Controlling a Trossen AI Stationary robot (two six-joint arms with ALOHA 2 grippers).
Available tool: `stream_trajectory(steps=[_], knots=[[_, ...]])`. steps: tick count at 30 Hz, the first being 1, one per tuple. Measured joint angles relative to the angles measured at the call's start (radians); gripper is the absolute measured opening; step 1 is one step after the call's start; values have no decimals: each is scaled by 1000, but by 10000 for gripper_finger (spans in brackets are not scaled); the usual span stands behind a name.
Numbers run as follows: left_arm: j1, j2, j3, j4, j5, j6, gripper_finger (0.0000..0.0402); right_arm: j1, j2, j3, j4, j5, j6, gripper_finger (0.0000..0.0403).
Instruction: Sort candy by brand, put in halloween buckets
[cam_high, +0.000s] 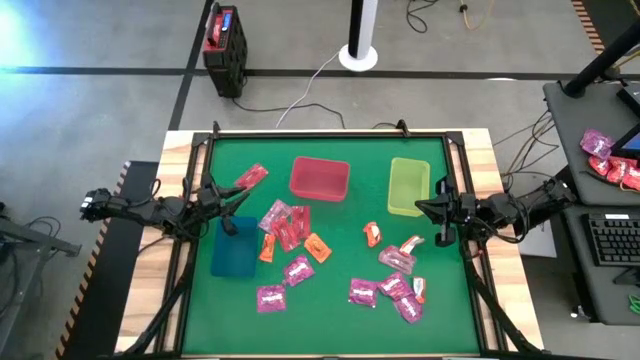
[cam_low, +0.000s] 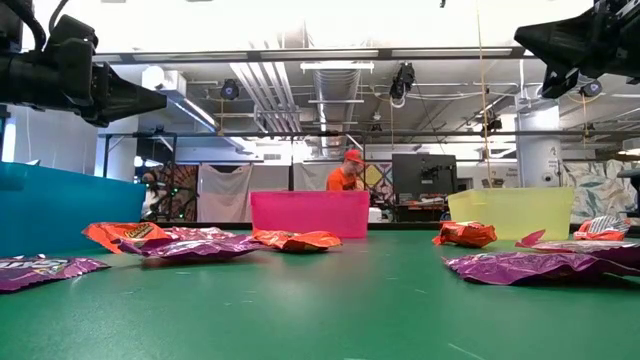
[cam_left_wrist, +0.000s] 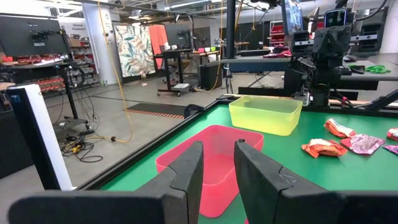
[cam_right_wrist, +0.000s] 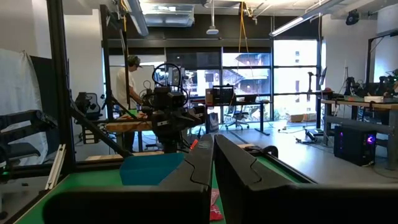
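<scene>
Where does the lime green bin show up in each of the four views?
High view: lime green bin, right of centre by the right gripper.
Low view: right, far back.
Left wrist view: centre right, beyond the pink-red bin.
Right wrist view: not in it.
Shared landmark: the pink-red bin beside it.

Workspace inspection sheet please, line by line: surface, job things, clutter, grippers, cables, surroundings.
Surface: green mat, wooden table edges.
Job things: pink-red bin, lime green bin, dark blue bin; candy packets loose on the mat, none seen inside a bin.
Clutter: nothing seen.
Grippers: left gripper raised by the blue bin, slightly parted, empty; right gripper raised by the green bin, shut, empty.
Cables: white cable on the floor behind.
Surroundings: black-and-red box, side desk with keyboard, a person beyond.
</scene>
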Motion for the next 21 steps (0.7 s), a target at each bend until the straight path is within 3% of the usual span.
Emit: stream_trajectory(steps=[12, 18, 21], knots=[[0, 0, 0, 9, 2, -14, 75, 0, 0, 0, 0, 0, 57, 9], [1, 0, 0, 10, -38, -382, 75, 0, 0, 0, 3, 0, 166, 9], [2, 0, 0, 14, -44, -460, 75, 0, 0, 0, 19, 0, 158, 9]])
